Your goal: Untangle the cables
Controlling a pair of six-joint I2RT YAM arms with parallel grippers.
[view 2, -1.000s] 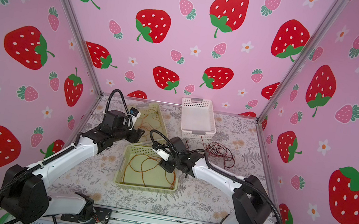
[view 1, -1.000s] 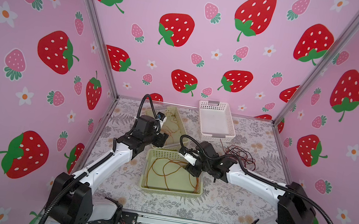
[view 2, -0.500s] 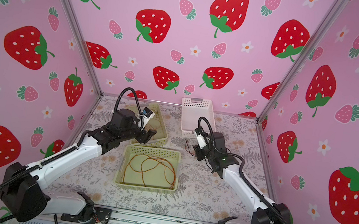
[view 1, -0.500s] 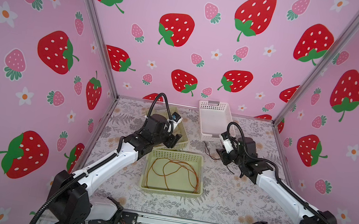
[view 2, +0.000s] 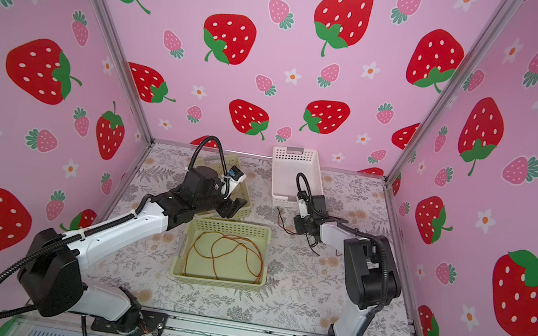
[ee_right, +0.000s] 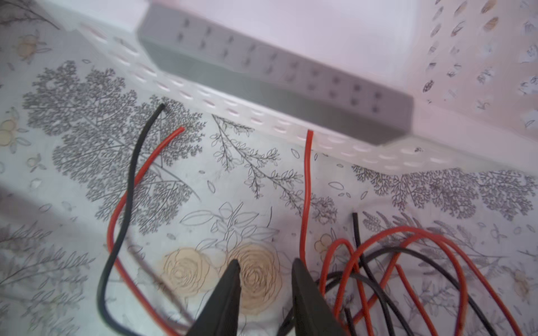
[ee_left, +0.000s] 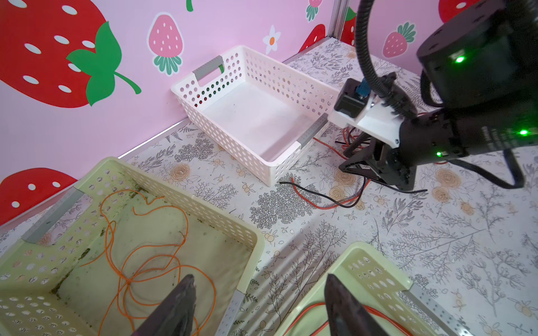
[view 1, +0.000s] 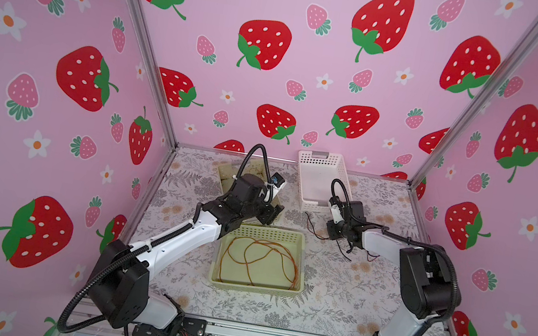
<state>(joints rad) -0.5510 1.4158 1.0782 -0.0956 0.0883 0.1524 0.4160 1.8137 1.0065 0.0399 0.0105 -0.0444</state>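
floral tabletop (view 1: 348, 300): three baskets (view 1: 264, 231) (view 1: 300, 176) (view 1: 224, 173), two grippers (ee_left: 259, 277) (ee_right: 265, 261)

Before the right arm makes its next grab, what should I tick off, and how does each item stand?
1. Empty right gripper: ok, jaws apart, only table between them.
2. Cable between its jaws: not ok, the red cable passes just beside one finger.
3. No crossings in the red and black tangle: not ok, strands cross on the table.
4. Sorted orange cable: ok, alone in the green basket.
5. Idle left gripper: ok, open, holding nothing.
6. Free white basket: ok, empty.
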